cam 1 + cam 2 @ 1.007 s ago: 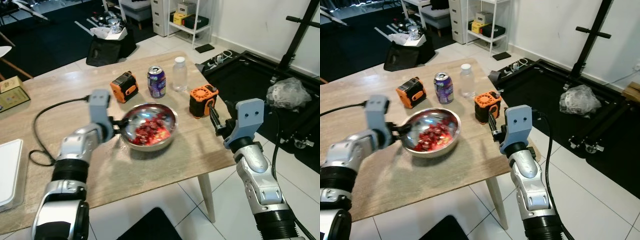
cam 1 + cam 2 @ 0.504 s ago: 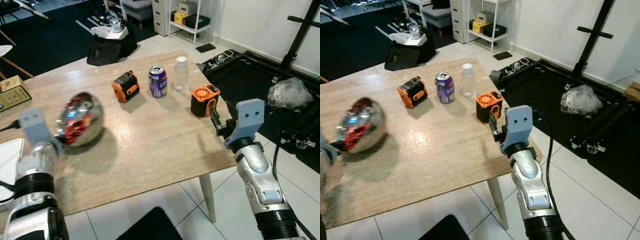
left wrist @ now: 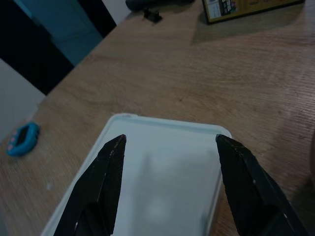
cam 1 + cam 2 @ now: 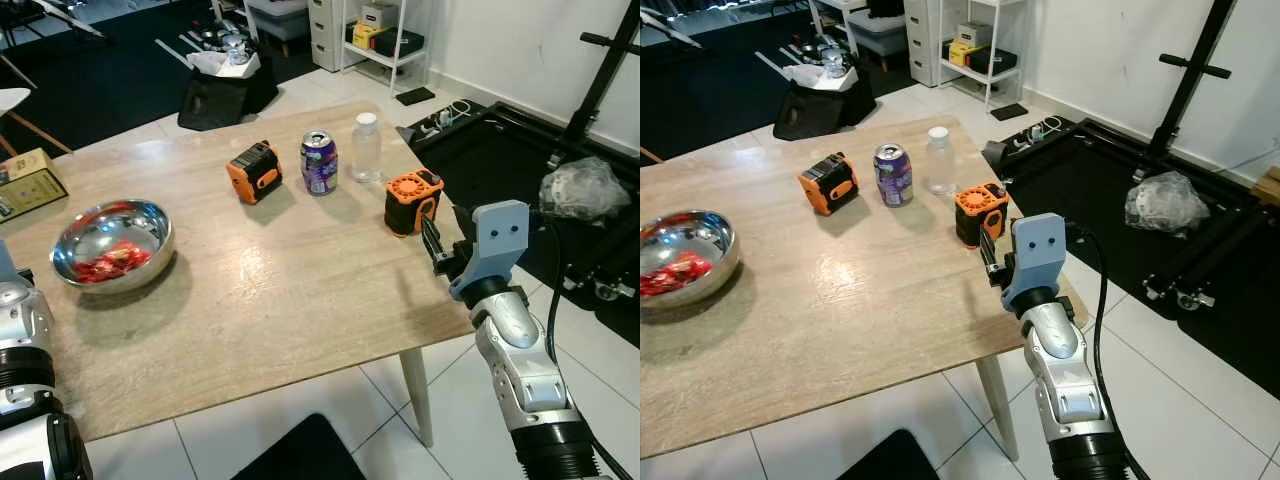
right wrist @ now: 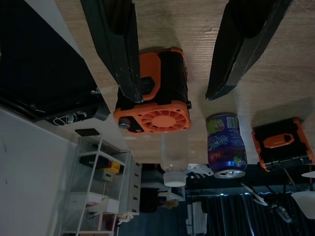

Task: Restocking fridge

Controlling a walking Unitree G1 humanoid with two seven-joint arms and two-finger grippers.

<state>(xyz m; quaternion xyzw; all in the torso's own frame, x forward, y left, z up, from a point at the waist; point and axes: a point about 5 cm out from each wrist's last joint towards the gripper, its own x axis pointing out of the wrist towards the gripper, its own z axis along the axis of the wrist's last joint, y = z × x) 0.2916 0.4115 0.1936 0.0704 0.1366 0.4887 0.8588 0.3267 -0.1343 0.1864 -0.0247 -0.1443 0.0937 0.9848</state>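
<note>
Both end effectors gape, empty; wooden table (image 4: pixel 300 290) w/ bowl (image 4: pixel 110 243), white tile floor (image 4: pixel 350 400).

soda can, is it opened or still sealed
Cannot tell. The purple soda can stands upright on the wooden table between the orange-and-black device and the clear bottle; its top is too small to read.
</note>
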